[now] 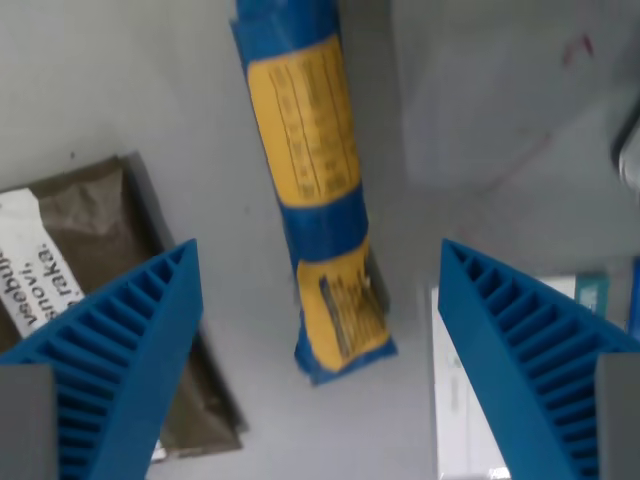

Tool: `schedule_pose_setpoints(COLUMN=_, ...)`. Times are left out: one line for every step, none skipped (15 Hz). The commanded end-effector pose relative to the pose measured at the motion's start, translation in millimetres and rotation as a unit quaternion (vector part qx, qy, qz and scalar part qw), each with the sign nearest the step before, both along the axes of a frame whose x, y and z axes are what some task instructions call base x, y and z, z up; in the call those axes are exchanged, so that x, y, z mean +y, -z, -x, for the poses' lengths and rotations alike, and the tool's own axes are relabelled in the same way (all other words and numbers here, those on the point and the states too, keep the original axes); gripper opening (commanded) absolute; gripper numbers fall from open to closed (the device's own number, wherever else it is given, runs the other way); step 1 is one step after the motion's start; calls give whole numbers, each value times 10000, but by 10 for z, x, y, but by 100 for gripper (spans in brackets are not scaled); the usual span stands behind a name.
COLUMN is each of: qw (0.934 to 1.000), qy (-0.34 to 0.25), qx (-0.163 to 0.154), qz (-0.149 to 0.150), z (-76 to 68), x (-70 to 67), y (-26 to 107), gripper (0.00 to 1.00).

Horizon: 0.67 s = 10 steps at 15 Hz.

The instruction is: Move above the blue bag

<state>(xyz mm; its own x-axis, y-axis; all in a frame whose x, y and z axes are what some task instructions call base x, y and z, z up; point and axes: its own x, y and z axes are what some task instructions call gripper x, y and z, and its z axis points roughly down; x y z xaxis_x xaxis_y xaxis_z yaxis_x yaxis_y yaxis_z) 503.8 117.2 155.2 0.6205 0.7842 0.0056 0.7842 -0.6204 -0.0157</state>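
Observation:
A long blue bag (318, 190) with yellow label panels lies on the grey surface, running from the top edge down to the middle of the wrist view. My gripper (320, 255) hangs above its lower end, open, with the bag between the two fingers and touching neither. The ribbed blue fingers (130, 350) stand at the wrist view's left and right, wide apart.
A brown flat packet (95, 215) with a white label lies at the wrist view's left, partly under the left finger. A white and teal box (580, 290) shows at the lower right behind the right finger. A shiny object (630, 150) touches the right edge.

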Motion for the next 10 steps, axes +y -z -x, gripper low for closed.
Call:
schedule_pose_setpoints(qw=9967, qy=-807, qx=6, qz=-115, z=-71, x=51, y=31, gripper=100)
schedule_pose_setpoints(qw=9970, qy=-762, qx=4, qz=-109, z=-77, x=59, y=41, gripper=100)
schedule_pose_setpoints(qw=9973, qy=-724, qx=7, qz=-102, z=-82, x=66, y=49, gripper=100)
schedule_pose_setpoints(qw=9977, qy=-667, qx=11, qz=-96, z=-87, x=72, y=55, gripper=100)
schedule_pose_setpoints(qw=9980, qy=-629, qx=18, qz=-91, z=-92, x=76, y=61, gripper=100)
schedule_pose_setpoints(qw=9982, qy=-592, qx=24, qz=-87, z=-95, x=79, y=65, gripper=100)
schedule_pose_setpoints(qw=9985, qy=-545, qx=28, qz=-83, z=-99, x=81, y=68, gripper=100)
schedule_pose_setpoints(qw=9987, qy=-497, qx=31, qz=-80, z=-102, x=82, y=71, gripper=100)
schedule_pose_setpoints(qw=9987, qy=-497, qx=31, qz=-80, z=-102, x=82, y=71, gripper=100)
schedule_pose_setpoints(qw=9987, qy=-497, qx=31, qz=-80, z=-102, x=82, y=71, gripper=100)
